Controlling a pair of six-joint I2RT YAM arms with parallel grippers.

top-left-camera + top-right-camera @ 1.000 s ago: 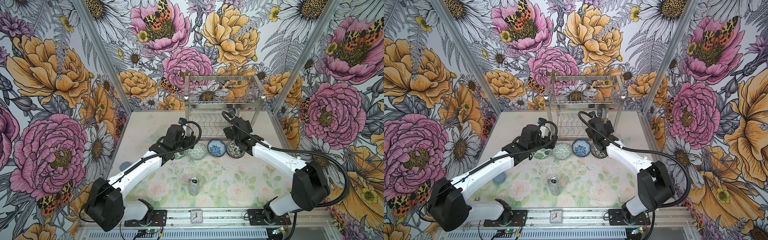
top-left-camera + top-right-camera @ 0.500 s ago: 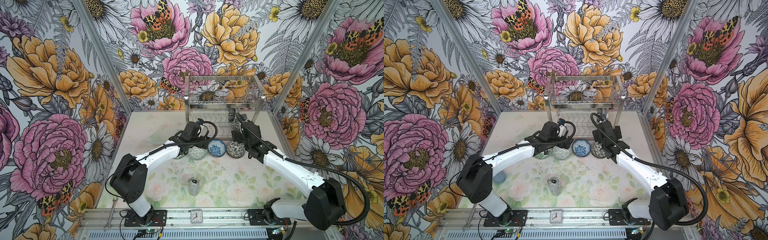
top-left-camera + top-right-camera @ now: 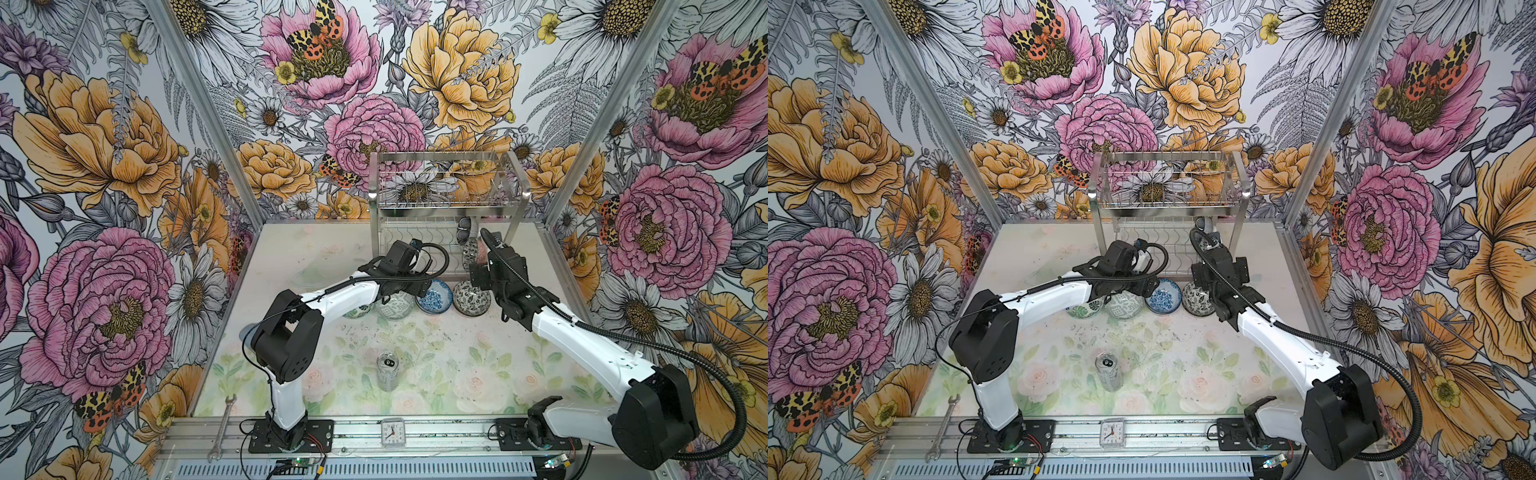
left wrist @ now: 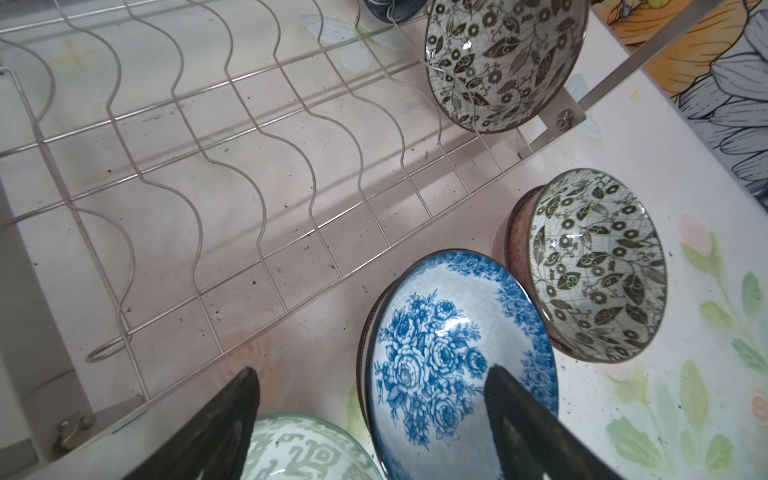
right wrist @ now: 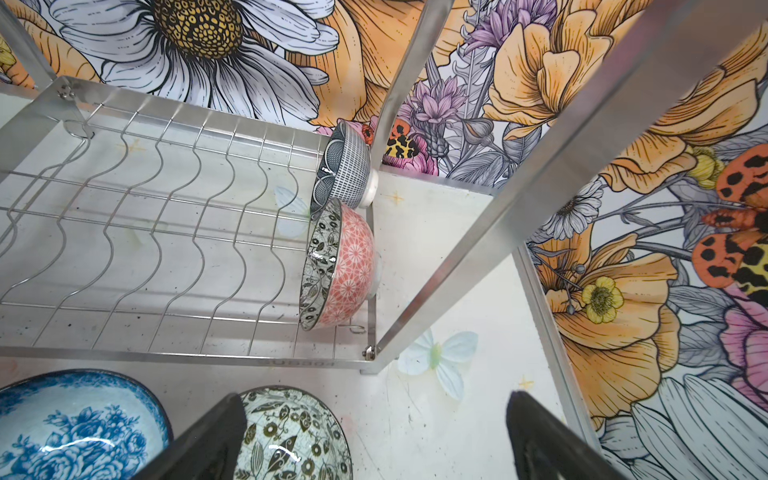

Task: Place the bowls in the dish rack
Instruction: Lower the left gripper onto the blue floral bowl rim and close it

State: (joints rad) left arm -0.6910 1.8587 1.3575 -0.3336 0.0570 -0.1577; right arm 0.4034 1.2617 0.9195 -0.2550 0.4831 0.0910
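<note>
The dish rack (image 3: 446, 195) (image 3: 1169, 183) stands at the back. Two bowls stand on edge in its lower right slots: a grey lined one (image 5: 343, 166) and a pink-sided one (image 5: 338, 266). In front lie a blue rose bowl (image 3: 434, 296) (image 4: 449, 357), a black-and-white leaf bowl (image 3: 471, 297) (image 5: 291, 436), a green patterned bowl (image 3: 395, 305) and a green leaf bowl (image 3: 1086, 307) half under the left arm. My left gripper (image 4: 370, 374) is open, its fingers straddling the blue bowl's rim. My right gripper (image 5: 374, 399) is open over bare table beside the leaf bowl.
A silver can (image 3: 387, 370) stands mid-table. A small clock (image 3: 392, 432) and a wrench (image 3: 220, 428) lie at the front rail. The rack's steel leg (image 5: 478, 249) rises close to the right gripper. Patterned walls close in three sides.
My left arm has swung right, from over the green bowls to the blue bowl, and its jaws have narrowed a little. My right arm has shifted slightly right by the rack.
</note>
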